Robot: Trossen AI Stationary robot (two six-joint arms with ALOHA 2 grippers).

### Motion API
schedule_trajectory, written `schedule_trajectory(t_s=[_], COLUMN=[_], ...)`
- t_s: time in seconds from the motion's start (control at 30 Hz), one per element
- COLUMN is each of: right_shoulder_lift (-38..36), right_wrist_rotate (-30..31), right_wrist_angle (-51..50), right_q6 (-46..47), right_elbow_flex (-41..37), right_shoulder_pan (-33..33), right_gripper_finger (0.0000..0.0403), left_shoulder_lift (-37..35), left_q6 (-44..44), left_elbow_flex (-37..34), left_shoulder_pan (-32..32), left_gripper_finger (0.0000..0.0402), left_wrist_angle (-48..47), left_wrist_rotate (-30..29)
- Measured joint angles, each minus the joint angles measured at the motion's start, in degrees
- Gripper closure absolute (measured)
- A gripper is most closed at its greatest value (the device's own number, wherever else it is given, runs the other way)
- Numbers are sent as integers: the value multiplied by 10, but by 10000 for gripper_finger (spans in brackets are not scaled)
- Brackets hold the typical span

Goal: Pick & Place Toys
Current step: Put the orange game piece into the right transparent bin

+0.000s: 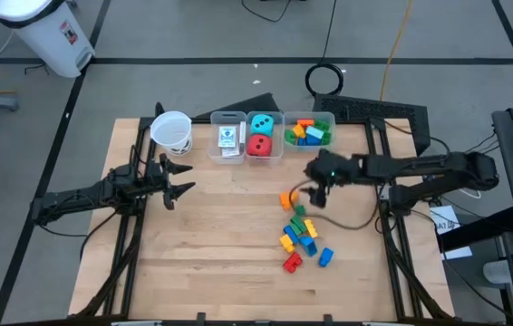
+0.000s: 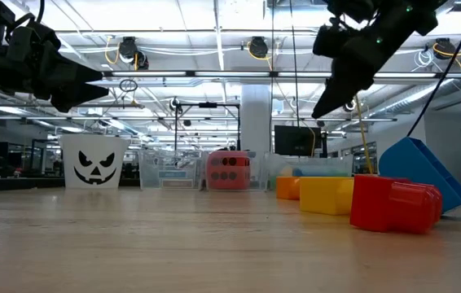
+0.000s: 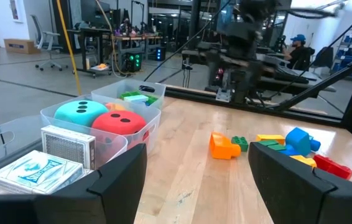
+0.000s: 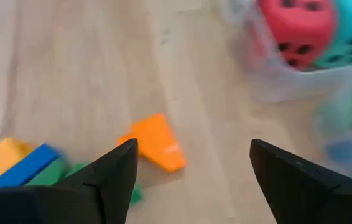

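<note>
Loose plastic bricks lie on the table's right half: an orange brick, a mixed cluster, a red brick and a blue brick. The teal die and red die sit in the middle clear bin. Two white card packs lie in the left bin. More bricks fill the right bin. My right gripper hangs open and empty above the table, just right of the orange brick. My left gripper waits open and empty at the left.
A white paper cup with a pumpkin face stands left of the bins, close to my left gripper. The three bins line the far edge. Bare wood lies in the table's middle and near part.
</note>
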Motion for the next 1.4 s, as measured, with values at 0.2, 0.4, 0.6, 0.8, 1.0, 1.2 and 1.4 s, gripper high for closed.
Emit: schedule_trajectory(t_s=[0.2,0.4,0.6,0.8,1.0,1.2,1.4], right_shoulder_lift=[79,173,237,281,293,287,249], right_wrist_rotate=[0,-2,-92,-136,-143,-137,-125], right_wrist_angle=[28,61,95,147,157,157,154], right_q6=[-15,-79,-122,-161,-164,-164,-163], right_elbow_flex=[0,-1,-1,0,0,0,-1], right_shoulder_pan=[33,13,-18,-29,-29,-28,-29], right_gripper_finger=[124,124,124,128,175,260,317], left_shoulder_lift=[0,0,0,0,0,0,0], left_q6=[0,0,0,0,0,0,0], left_elbow_flex=[0,0,0,0,0,0,0], left_shoulder_pan=[0,0,0,0,0,0,0], left_gripper_finger=[114,114,114,114,114,114,114], left_wrist_angle=[0,0,0,0,0,0,0], left_wrist_rotate=[0,0,0,0,0,0,0])
